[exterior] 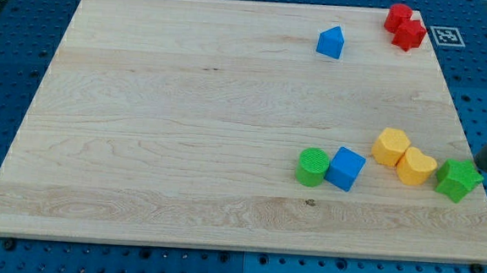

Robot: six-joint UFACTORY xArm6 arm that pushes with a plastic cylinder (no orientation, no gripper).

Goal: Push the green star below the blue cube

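Tip (480, 168) at the view's right edge, just right of the green star (458, 180); no jaws on this rod, so it grips nothing and only pushes.
You have the green star at the view's lower right, near the board (186, 108) edge, well right of the blue cube (345, 168). Risks, as I judge them: pushing left drives the star into the yellow block (415, 166) touching it, which with the second yellow block (390, 146) could shove the cube off position; a glancing contact could slide the star off the board. Writing: none readable; only a black-and-white marker (444, 35) at the view's top right.
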